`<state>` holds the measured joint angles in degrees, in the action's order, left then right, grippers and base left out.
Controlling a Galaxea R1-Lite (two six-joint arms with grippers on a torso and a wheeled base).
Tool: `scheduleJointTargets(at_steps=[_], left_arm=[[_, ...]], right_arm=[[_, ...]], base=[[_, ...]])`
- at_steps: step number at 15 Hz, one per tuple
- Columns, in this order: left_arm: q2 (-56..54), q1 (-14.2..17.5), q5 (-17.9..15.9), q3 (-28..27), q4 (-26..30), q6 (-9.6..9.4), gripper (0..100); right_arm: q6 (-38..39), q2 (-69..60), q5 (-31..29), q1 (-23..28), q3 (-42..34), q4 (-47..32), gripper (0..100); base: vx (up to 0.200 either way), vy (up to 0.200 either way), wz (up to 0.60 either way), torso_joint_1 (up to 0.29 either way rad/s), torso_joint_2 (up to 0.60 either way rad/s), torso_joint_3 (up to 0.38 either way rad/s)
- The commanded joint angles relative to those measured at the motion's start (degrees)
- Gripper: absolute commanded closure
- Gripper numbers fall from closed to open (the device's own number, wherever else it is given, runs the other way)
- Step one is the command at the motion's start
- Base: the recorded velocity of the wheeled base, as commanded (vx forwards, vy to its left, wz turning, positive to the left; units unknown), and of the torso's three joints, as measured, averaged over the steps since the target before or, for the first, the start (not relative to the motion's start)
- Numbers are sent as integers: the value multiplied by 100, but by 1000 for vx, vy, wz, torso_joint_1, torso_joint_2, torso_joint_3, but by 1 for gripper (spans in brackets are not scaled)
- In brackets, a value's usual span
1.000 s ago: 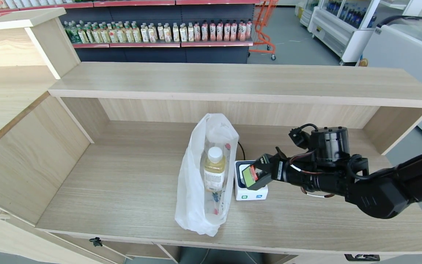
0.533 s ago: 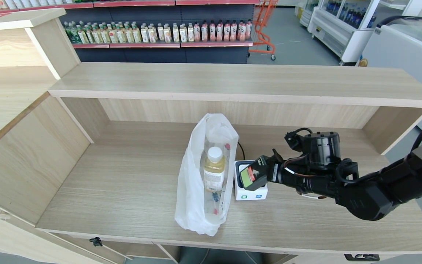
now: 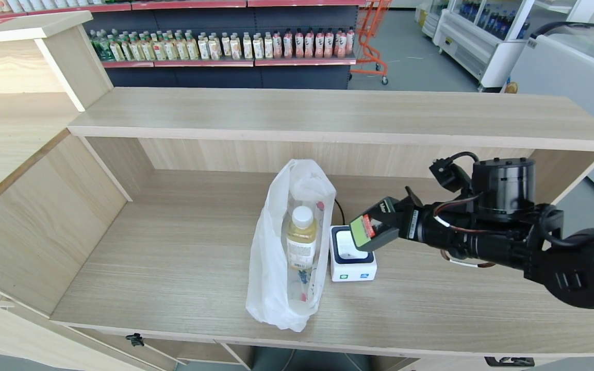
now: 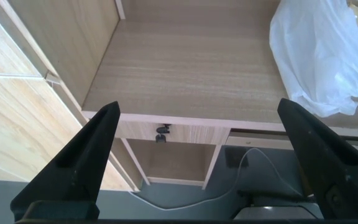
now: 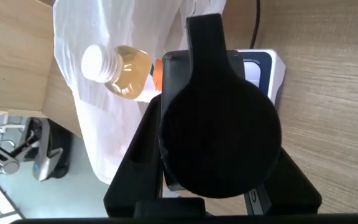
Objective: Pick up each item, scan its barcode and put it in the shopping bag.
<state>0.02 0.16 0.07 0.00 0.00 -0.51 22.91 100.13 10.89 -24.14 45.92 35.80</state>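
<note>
A white plastic shopping bag stands on the wooden counter, with a bottle of yellow drink upright inside it. Right beside the bag sits a small white barcode scanner. My right gripper hangs just above the scanner, shut on a small dark item with a green and red label. In the right wrist view the item looks round and black, with the bottle, bag and scanner beyond it. My left gripper is open, above and in front of the counter's front edge, with the bag farther off.
A raised ledge runs along the back of the counter and a wooden side wall closes its left. The scanner's black cable leads back behind the bag. Bare counter lies left of the bag and right of the scanner.
My right gripper has lifted the item up and slightly to the right, away from the scanner's face. The bag, bottle and scanner have not moved.
</note>
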Motion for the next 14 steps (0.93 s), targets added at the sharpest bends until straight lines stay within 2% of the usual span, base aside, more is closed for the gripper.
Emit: scheduleJointTargets(at_steps=[1,2,9,12,14], left_arm=[[-2,2,1,0,0,-2,0],[-2,2,1,0,0,-2,0],[-2,2,1,0,0,16,0],[-2,2,1,0,0,16,0],[-2,2,1,0,0,25,0]], right_arm=[[-172,-574,1,49,-189,-74,100],[-533,-671,-8,67,-435,-47,100],[-542,-600,-16,85,-435,-56,100],[-542,-530,-16,85,-400,-47,100],[-542,-424,-25,102,-268,-47,100]], base=[[0,0,0,0,0,0],[0,0,0,0,0,0],[0,0,0,0,0,0],[0,200,0,5,2,7],[0,0,0,0,0,0]])
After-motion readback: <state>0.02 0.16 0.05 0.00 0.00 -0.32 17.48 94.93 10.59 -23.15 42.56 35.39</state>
